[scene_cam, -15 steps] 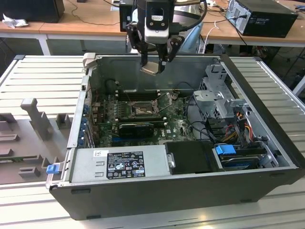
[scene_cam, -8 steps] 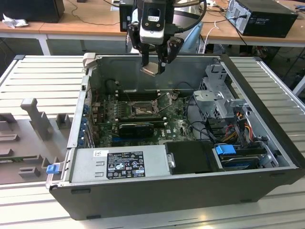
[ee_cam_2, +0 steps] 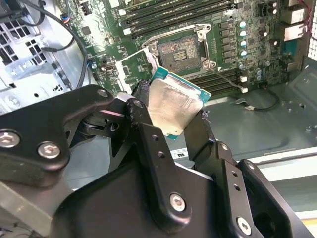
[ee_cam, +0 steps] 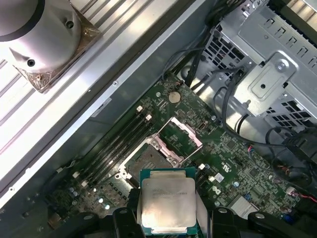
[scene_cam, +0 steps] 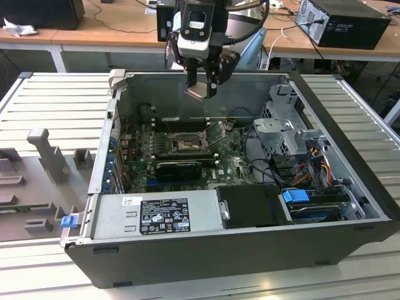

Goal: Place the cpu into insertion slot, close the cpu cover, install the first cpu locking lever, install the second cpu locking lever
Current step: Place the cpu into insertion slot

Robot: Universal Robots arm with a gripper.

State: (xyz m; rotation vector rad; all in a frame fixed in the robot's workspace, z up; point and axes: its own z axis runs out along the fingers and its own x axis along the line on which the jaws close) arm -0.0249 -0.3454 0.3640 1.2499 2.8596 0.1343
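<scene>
1. Grip: the gripper [scene_cam: 201,89] is clamped on the cpu [scene_cam: 196,93] by two opposite edges. It hangs above the open computer case [scene_cam: 350,187] with the chip's silvery lid facing out.
2. Position: in the exterior view the insertion slot [scene_cam: 186,144] lies at six o'clock from the chip, well apart from it. The cpu cover [scene_cam: 217,131] stands flipped up at the slot's two o'clock, so the socket is bare.
3. Doing it well, as I judge it:
   - Level the chip, which sits tilted between the fingers [ee_cam_2: 142,99] in the second wrist view.
   - Square its edges to the slot's metal rim.
   - Lower it straight, with no sliding, because a sideways scrape would likely damage the contact field.
   - Stay clear of the raised cover and of the memory slots [scene_cam: 177,122] at the socket's twelve o'clock.
4. Hard to make out:
   - The chip's underside and its orientation notches are hidden.
   - The locking levers are too thin to trace with confidence.
   - In the first wrist view the chip covers where the pads meet its edges.
</scene>
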